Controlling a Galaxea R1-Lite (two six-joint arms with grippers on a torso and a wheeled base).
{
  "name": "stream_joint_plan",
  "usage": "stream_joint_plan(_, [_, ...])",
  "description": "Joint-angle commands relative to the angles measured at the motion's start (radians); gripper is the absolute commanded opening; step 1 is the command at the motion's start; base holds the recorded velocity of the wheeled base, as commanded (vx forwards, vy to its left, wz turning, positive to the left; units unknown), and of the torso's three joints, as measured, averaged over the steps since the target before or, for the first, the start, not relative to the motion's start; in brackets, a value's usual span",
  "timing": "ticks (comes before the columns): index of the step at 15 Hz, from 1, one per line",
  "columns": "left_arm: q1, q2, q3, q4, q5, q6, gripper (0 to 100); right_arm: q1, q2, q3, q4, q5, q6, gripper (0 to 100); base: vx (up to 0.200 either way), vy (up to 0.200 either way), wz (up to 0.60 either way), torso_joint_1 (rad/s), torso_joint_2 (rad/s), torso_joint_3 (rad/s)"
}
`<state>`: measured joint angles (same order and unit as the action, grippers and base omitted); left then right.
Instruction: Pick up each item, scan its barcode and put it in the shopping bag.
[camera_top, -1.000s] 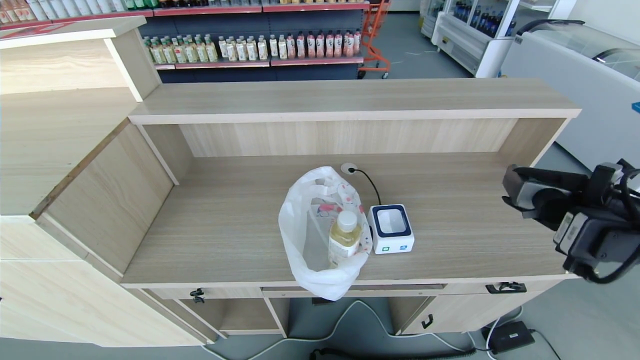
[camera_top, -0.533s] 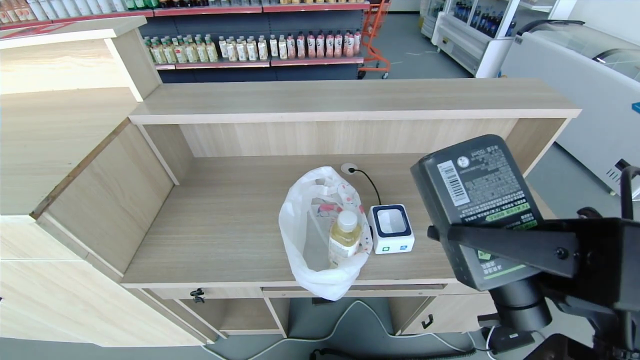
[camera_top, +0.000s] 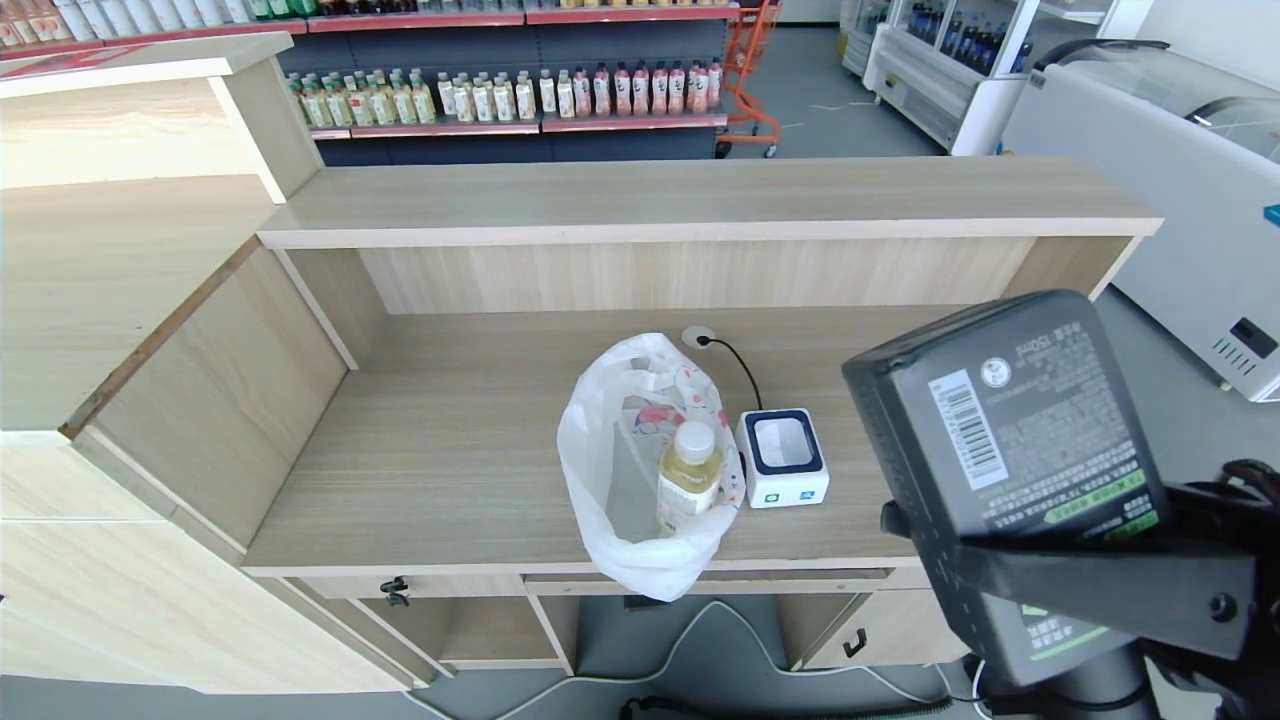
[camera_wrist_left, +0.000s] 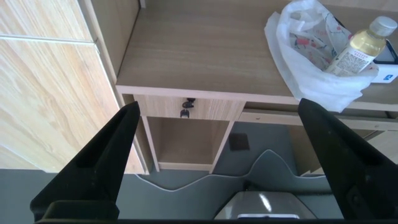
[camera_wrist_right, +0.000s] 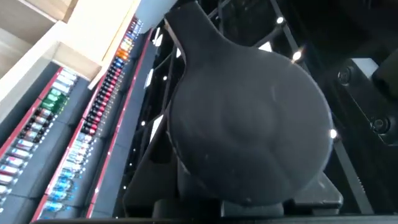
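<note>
Beyond your wooden surface (camera_top: 450, 420)
Behind it you have shelves of bottles (camera_top: 520, 95), an orange trolley (camera_top: 750, 122), and white freezers (camera_top: 1150, 130) to the right.

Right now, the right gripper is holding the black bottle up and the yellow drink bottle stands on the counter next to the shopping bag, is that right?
Not quite. The yellow drink bottle stands inside the shopping bag, not beside it on the counter; the head view shows it within the bag's open mouth. The right gripper does hold the black bottle up.
</note>
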<state>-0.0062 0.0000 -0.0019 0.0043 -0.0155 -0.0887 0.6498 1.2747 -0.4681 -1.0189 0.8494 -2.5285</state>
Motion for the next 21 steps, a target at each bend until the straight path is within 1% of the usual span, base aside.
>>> stream_joint_plan(1, [0.000,0.000,-0.001,0.000,0.000,0.000,100,0.005,-0.040,0.006,0.023,0.000,-0.006,0,0.000,0.000,0.00,0.000,0.00,0.000])
stream_joint_plan(2, [0.000,0.000,-0.001,0.000,0.000,0.000,100,0.004,-0.046,0.005,0.049,0.002,-0.006,0,0.000,0.000,0.00,0.000,0.00,0.000])
stream_joint_plan(5, [0.000,0.000,0.000,0.000,0.000,0.000,100,0.007,-0.058,0.009,0.069,0.016,-0.010,0,0.000,0.000,0.00,0.000,0.00,0.000])
stream_joint_plan(8, [0.000,0.000,0.000,0.000,0.000,0.000,100,0.010,-0.084,0.009,0.184,0.036,-0.047,0,0.000,0.000,0.00,0.000,0.00,0.000])
stream_joint_plan(9, [0.000,0.000,0.000,0.000,0.000,0.000,100,0.010,-0.089,0.009,0.203,0.040,-0.047,0,0.000,0.000,0.00,0.000,0.00,0.000])
stream_joint_plan(21, [0.000,0.000,0.000,0.000,0.000,0.000,100,0.021,-0.100,0.005,0.237,0.042,-0.035,0,0.000,0.000,0.00,0.000,0.00,0.000])
